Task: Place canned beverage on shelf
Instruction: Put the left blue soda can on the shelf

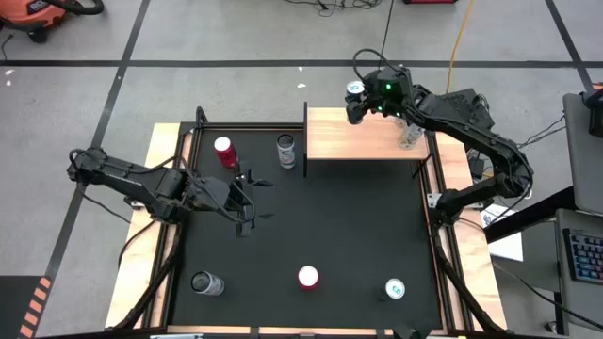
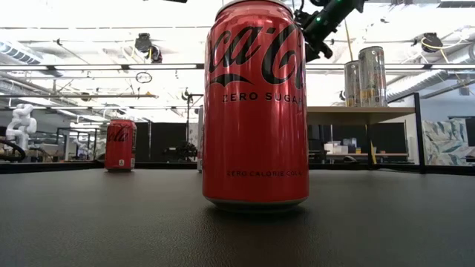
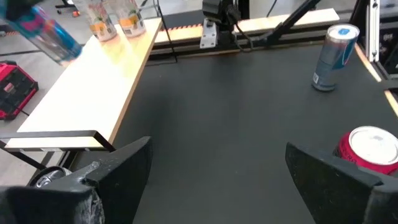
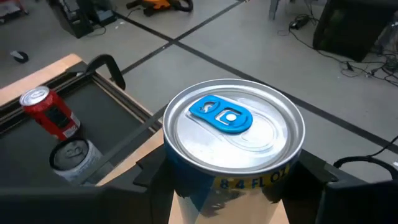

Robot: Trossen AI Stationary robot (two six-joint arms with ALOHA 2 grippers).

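My right gripper (image 1: 356, 98) is shut on a silver-and-blue can with a blue tab (image 4: 231, 127), up in the air by the far left corner of the pale-wood shelf (image 1: 363, 137). Two cans (image 2: 369, 74) stand on the shelf near its right end. My left gripper (image 3: 211, 168) hovers open over the table's left middle with nothing between its fingers. A red can (image 1: 224, 151) and a silver can (image 1: 285, 151) stand upright just beyond it. My right gripper pinches the can's side wall (image 4: 186, 186) just below the top rim, one finger (image 4: 152, 171) on each side. The fingers come from the table's right, slanting a little downward. The can stays upright, top up, lifted clear of shelf and table.
Along the table's near edge stand a silver can (image 1: 205, 282), a red cola can (image 1: 308, 276) and a blue-tabbed can (image 1: 394, 288). Black frame posts (image 1: 305, 141) rise at the shelf's left edge. Bare shelf board lies left of the two cans.
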